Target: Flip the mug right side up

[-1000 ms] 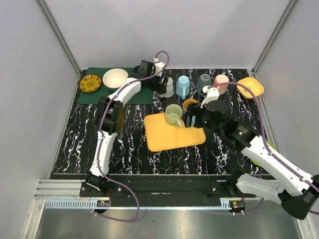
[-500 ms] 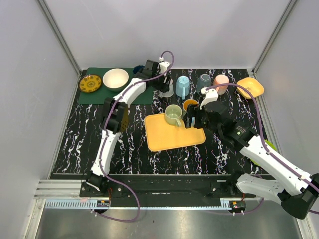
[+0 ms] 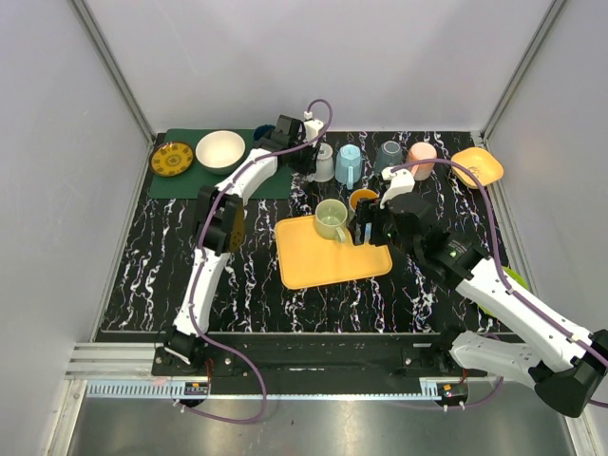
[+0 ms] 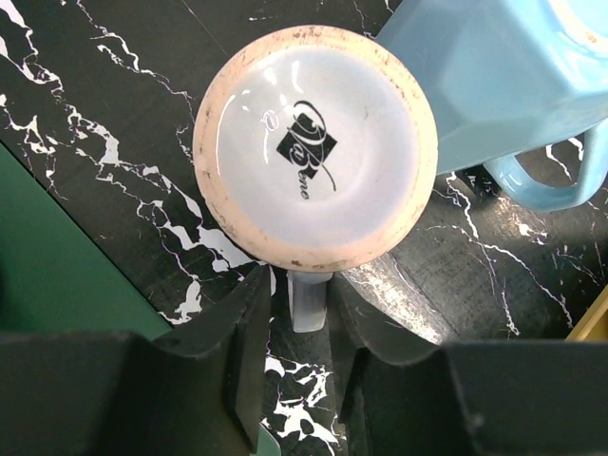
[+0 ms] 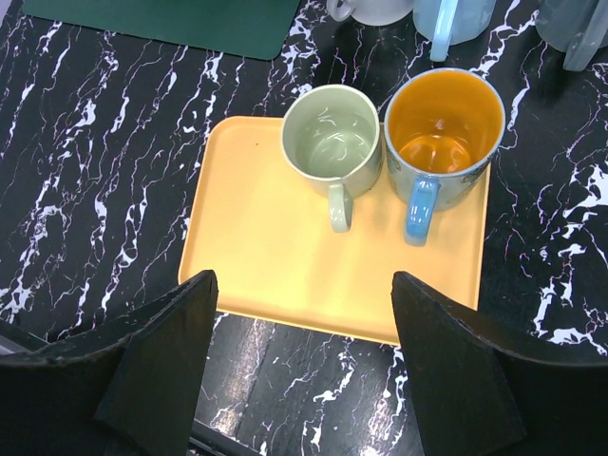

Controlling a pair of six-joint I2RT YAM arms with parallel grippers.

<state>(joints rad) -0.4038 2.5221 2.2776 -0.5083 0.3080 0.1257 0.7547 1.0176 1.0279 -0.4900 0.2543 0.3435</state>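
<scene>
A white mug [image 3: 323, 163] stands upside down on the black marble table, its stamped base [image 4: 315, 147] facing up in the left wrist view. Its handle [image 4: 310, 302] points toward my left gripper [image 4: 302, 293], whose jaws are closing in on both sides of the handle, not yet gripping it. In the top view the left gripper [image 3: 310, 158] sits just left of the mug. My right gripper [image 3: 366, 231] hovers open over the yellow tray [image 5: 266, 256], holding nothing [image 5: 304, 285].
On the tray stand an upright green mug [image 5: 332, 142] and an orange-lined mug [image 5: 444, 123]. A light blue mug [image 4: 494, 76] touches the white one's right side. Further right are a grey mug [image 3: 388, 157], pink mug [image 3: 422, 157] and orange dish [image 3: 478, 166]. A green mat [image 3: 190, 179] lies left.
The left gripper has slid right up to the white mug and its jaws have narrowed from wide open around the handle. The right arm has stayed put.
</scene>
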